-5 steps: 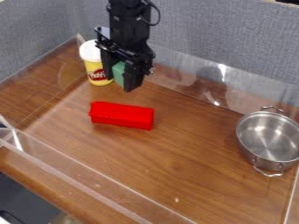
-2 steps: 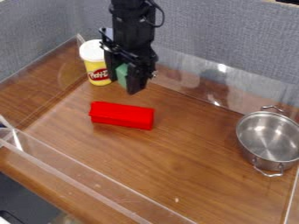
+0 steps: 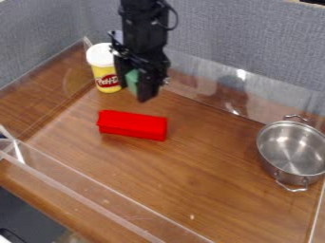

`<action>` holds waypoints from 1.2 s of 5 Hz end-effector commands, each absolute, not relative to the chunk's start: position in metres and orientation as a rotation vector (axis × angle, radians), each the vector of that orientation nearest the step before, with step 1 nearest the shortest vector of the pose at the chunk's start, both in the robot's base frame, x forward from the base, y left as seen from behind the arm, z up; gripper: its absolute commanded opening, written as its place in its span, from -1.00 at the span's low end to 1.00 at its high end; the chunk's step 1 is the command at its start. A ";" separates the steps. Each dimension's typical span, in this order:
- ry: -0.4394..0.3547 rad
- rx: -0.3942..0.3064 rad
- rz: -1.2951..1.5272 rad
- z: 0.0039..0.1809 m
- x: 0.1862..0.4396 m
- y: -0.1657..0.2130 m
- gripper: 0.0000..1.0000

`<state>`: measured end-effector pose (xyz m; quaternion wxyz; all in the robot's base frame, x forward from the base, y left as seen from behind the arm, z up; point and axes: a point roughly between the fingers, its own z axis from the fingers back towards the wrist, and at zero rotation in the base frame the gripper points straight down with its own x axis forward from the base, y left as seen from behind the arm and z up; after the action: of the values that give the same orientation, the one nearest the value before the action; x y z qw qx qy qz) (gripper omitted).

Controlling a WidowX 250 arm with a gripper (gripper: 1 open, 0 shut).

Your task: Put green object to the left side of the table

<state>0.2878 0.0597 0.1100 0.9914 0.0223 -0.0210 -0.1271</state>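
Camera, the only view you have, looks down at the table (image 3: 191,180) from the front, with the gripper (image 3: 140,93) pointing straight down near the back-left corner. Its jaws are closed only partway, and a sliver of green shows between the black fingers, so you appear to have the green cube (image 3: 128,75) pinched there and carried above the wood; the fingers hide most of it, so you cannot judge how deep the grip sits. The yellow tub (image 3: 105,69) stands just beside the gripper on its left, and that is your main risk: slide further left at this height and the fingers or the cube could knock the tub over or shove it into the clear wall. The red block (image 3: 133,125) lies in front of the gripper and below it, so a descent drifting toward the camera could set the cube down on the block instead of on bare wood. A shallow pinch could also let the cube twist or drop if you move sharply. The steel pot (image 3: 292,152) sits well apart on the right and poses no threat.
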 end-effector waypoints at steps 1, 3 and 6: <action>-0.076 0.074 -0.177 0.128 0.278 0.096 -1.00; -0.043 0.087 -0.050 0.115 0.260 0.175 -1.00; 0.010 0.111 0.002 0.081 0.264 0.184 -1.00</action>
<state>0.2570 0.1828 0.0682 0.9988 0.0421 0.0251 0.0051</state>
